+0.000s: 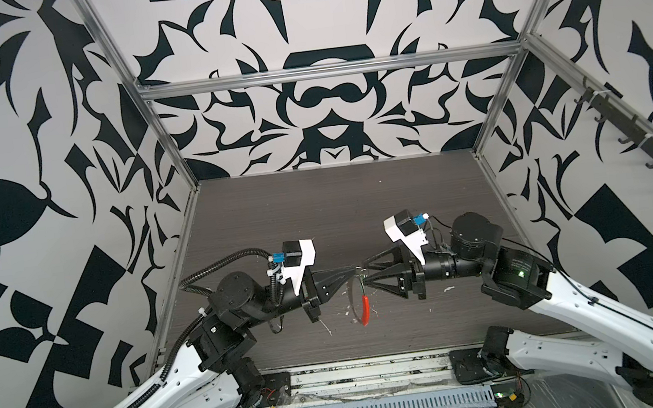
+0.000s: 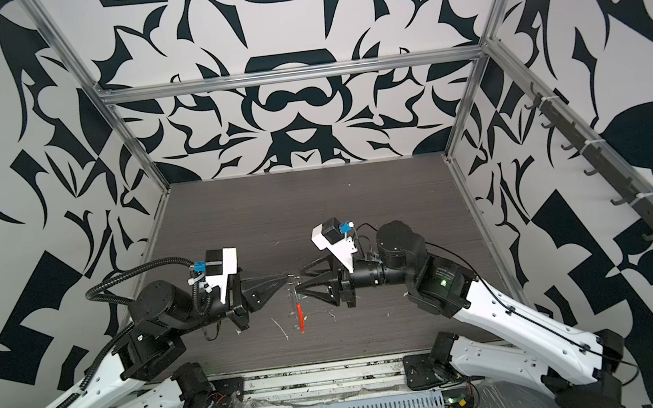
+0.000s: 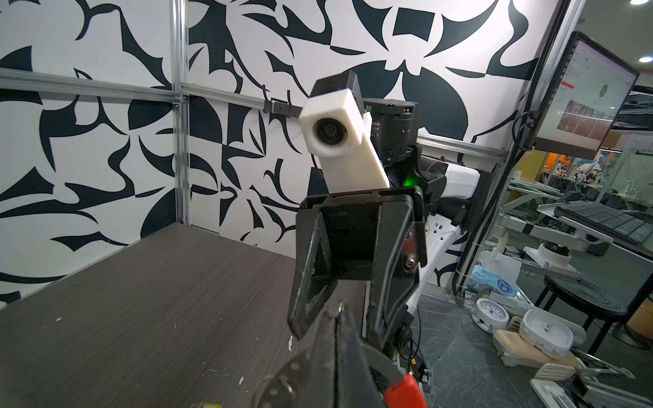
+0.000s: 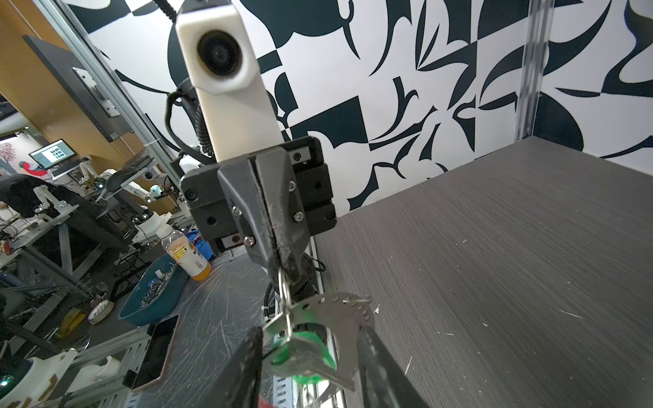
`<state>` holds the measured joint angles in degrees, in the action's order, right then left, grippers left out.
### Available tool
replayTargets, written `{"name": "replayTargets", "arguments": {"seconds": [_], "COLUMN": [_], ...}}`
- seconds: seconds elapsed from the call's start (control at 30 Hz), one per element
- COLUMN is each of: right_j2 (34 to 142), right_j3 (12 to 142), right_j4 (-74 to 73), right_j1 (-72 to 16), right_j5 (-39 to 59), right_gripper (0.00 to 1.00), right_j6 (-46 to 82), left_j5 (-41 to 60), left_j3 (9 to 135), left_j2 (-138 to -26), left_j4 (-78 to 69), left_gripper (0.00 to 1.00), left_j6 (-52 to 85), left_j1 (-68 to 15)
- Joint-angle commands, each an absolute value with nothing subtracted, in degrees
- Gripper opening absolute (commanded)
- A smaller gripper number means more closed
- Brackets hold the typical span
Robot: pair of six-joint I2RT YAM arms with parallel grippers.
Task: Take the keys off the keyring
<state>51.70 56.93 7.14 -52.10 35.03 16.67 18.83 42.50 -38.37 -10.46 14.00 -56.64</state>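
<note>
Over the middle of the dark wood-grain table (image 1: 317, 214) the left gripper (image 1: 355, 270) is pinching a small silver ring (image 4: 284, 286) with its jaws closed, and the keyring (image 1: 354, 305) with its red sleeve (image 1: 365, 311) is hanging just below. The right gripper (image 1: 364, 274) is straddling the green tag (image 4: 307, 378), jaws apart; whether they are pressing on it I cannot tell. My judgement: the tag is being worked off, so the left should be holding firm while the right is closing squarely on the tag and easing it along the wire, never yanking
</note>
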Motion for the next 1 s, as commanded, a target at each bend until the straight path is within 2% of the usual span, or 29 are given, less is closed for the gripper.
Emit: {"name": "replayTargets", "arguments": {"seconds": [0.0, 0.1, 0.27, 0.57, 0.97], "right_j2": [51.5, 51.59, 51.59, 52.03, 53.51], "right_j3": [57.65, 57.74, 57.48, 57.3, 56.17], "right_j4": [3.37, 3.69, 3.75, 3.49, 0.32], "right_j1": [-52.29, -52.26, -52.26, -52.32, -52.4], "right_j5": [36.03, 36.17, 36.3, 36.47, 37.6], "right_gripper": [0.34, 0.26, 0.22, 0.01, 0.0], "right_j6": [17.45, 17.4, 17.65, 17.78, 19.13], "left_j5": [18.22, 17.44, 15.93, 14.52, 14.81], "left_j3": [41.68, 41.51, 41.05, 40.3, 40.04], "left_j2": [-38.15, -37.81, -37.06, -36.4, -37.05], "left_j4": [-13.36, -13.54, -14.67, -17.11, -20.61], "left_gripper": [0.0, 0.0, 0.0, 0.0, 0.0], "left_j6": [14.51, 14.44, 14.54, 15.03, 15.43], "left_j1": [-56.86, -56.84, -56.84, -56.83, -56.85]}}
